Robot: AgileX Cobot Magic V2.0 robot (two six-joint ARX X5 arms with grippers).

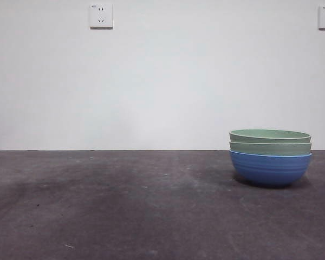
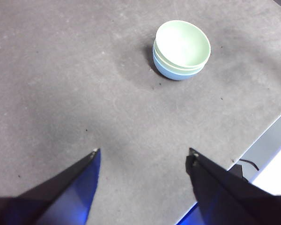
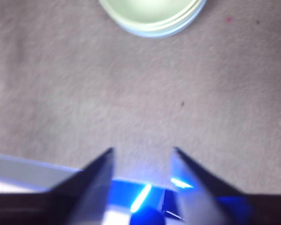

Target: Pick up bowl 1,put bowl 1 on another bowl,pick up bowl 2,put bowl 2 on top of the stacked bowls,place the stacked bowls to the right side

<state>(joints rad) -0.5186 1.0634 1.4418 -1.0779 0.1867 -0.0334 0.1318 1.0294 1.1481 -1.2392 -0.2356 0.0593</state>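
Note:
The stacked bowls stand on the right of the dark table in the front view: the blue bowl (image 1: 270, 168) at the bottom, one sage-green bowl (image 1: 270, 147) nested in it, and a second green bowl (image 1: 270, 135) on top. From the left wrist view the stack (image 2: 181, 49) sits far off from my left gripper (image 2: 144, 157), which is open and empty. My right gripper (image 3: 143, 154) is open and empty too, held back from the stack (image 3: 152, 16) over bare table. Neither arm shows in the front view.
The grey table (image 1: 124, 206) stretches left of the stack. Its edge (image 2: 267, 136) runs close to the left gripper, and a pale table edge (image 3: 28, 168) lies by the right gripper. Two wall sockets (image 1: 101, 15) hang on the white wall behind.

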